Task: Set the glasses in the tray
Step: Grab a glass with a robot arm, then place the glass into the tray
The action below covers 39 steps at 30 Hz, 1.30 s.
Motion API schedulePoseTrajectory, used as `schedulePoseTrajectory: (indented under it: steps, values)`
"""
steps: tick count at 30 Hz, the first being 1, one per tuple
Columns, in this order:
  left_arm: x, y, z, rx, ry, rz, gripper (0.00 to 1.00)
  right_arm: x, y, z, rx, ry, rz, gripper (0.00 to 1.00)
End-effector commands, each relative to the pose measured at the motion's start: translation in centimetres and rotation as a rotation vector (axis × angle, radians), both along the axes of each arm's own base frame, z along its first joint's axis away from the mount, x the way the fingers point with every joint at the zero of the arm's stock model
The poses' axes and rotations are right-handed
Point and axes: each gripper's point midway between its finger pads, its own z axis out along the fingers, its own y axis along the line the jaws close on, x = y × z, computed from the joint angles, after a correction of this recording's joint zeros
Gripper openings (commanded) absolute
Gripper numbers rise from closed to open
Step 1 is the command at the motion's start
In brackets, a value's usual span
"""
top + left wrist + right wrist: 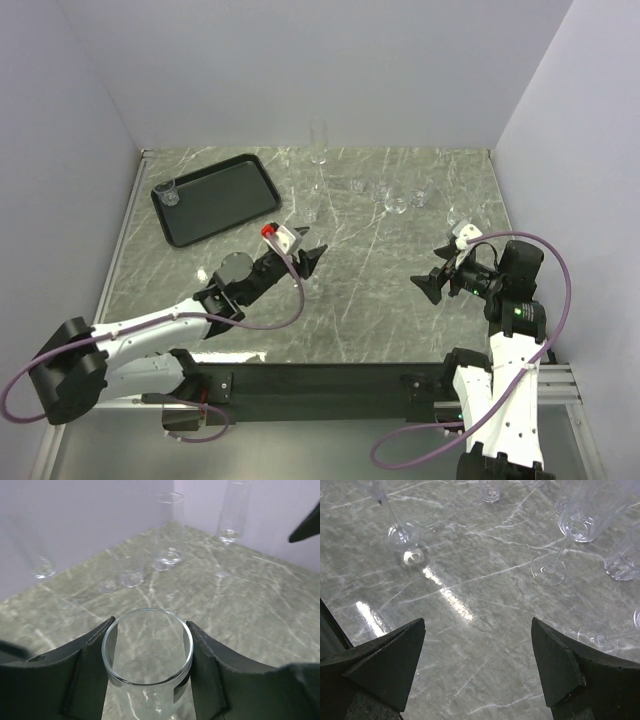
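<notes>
Clear glossy glasses (147,670), matt black tray (225,205), polished grey marble-look table (370,290)

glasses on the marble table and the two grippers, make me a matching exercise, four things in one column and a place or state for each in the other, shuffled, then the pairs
Column one
1. left gripper
2. right gripper
3. tray
4. tall flute

Column two
A. open, nothing between its fingers
B. far left of the table, one small glass standing in it
C. closed around a short glass
D. upright by the back wall

Pairs: 1-C, 2-A, 3-B, 4-D
</notes>
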Motion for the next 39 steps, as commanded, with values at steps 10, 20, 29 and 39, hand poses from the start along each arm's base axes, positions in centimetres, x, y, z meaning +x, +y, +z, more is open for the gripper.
schedulePoseTrajectory:
  steps: [10, 20, 29, 39]
  values:
    - [6.7, 11.1, 5.8, -0.136, -0.063, 0.363, 0.18, -0.1, 0.2, 0.4, -0.007, -0.028, 0.019, 0.93]
    - [13.5, 17.9, 7.6, -0.18, -0.077, 0.562, 0.16, -0.1, 0.2, 0.3, -0.015, -0.027, 0.02, 0.93]
    - [18.6, 22.6, 9.0, -0.197, -0.116, 0.676, 0.16, -0.2, 0.2, 0.1, -0.016, -0.018, 0.027, 0.93]
    - [23.0, 27.4, 7.8, -0.211, -0.144, 0.757, 0.14, -0.2, 0.3, -0.2, -0.018, 0.007, 0.043, 0.93]
